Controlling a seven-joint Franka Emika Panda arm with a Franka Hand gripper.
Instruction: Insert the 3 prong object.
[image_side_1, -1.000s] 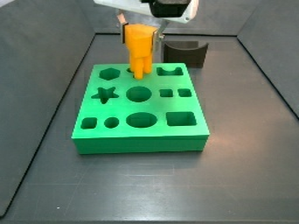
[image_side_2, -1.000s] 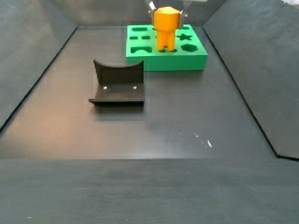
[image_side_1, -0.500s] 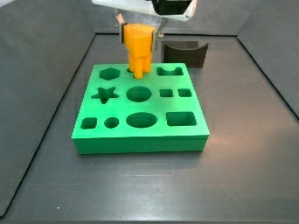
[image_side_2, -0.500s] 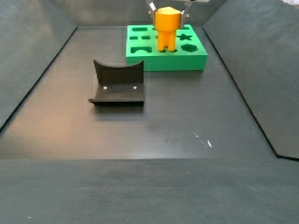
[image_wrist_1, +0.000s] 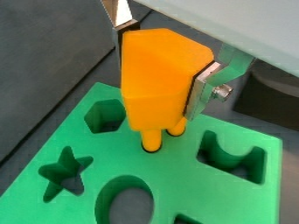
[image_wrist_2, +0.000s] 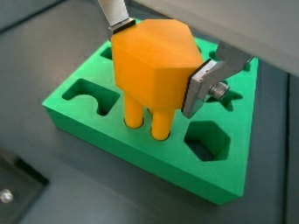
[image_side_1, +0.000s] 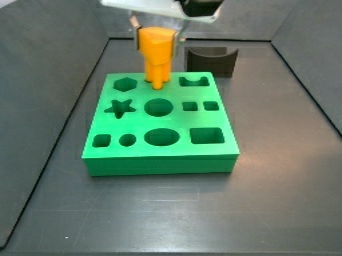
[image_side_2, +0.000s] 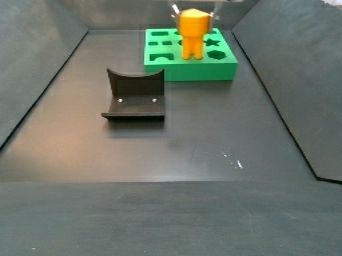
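Observation:
The 3 prong object (image_wrist_1: 158, 83) is a bright orange upright piece with narrow pegs. My gripper (image_wrist_1: 163, 66) is shut on it, a silver finger (image_wrist_1: 201, 86) on each side. It also shows in a wrist view (image_wrist_2: 152, 74) and in both side views (image_side_1: 158, 52) (image_side_2: 194, 28). Its pegs reach down to the top of the green slab (image_side_1: 160, 150), near the slab's far edge, between a hexagon hole (image_wrist_1: 105, 116) and a notched hole (image_wrist_1: 232, 156). The peg tips touch or enter small holes there; how deep, I cannot tell.
The green slab also shows in the other views (image_side_2: 214, 72) (image_wrist_2: 105, 131) and has several shaped holes, a star (image_side_1: 120, 108) and round ones among them. A dark grey block with a curved notch (image_side_1: 214, 60) (image_side_2: 134, 95) stands apart from the slab on the dark floor.
The orange piece and the gripper have shifted very slightly sideways over the slab; otherwise nothing has visibly changed.

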